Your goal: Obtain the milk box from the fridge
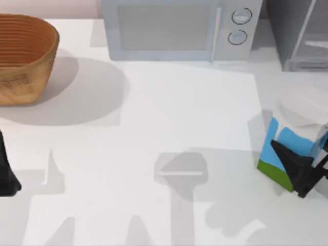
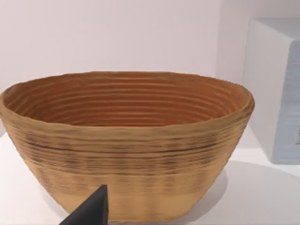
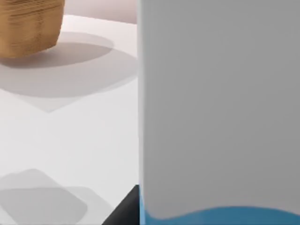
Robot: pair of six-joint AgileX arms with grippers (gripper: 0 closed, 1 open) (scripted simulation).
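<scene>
Milk box [image 1: 294,141] sits clamped in right end effector [image 1: 302,171].

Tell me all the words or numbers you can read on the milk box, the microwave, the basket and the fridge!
There are none to read.
Milk box, held by the right gripper: white, blue and green patches, no letters.
Microwave: two round knobs, no readable marks.
Basket: woven ridges, no label.
Fridge: no sign on it.
The left gripper is parked at the table's left edge.
</scene>
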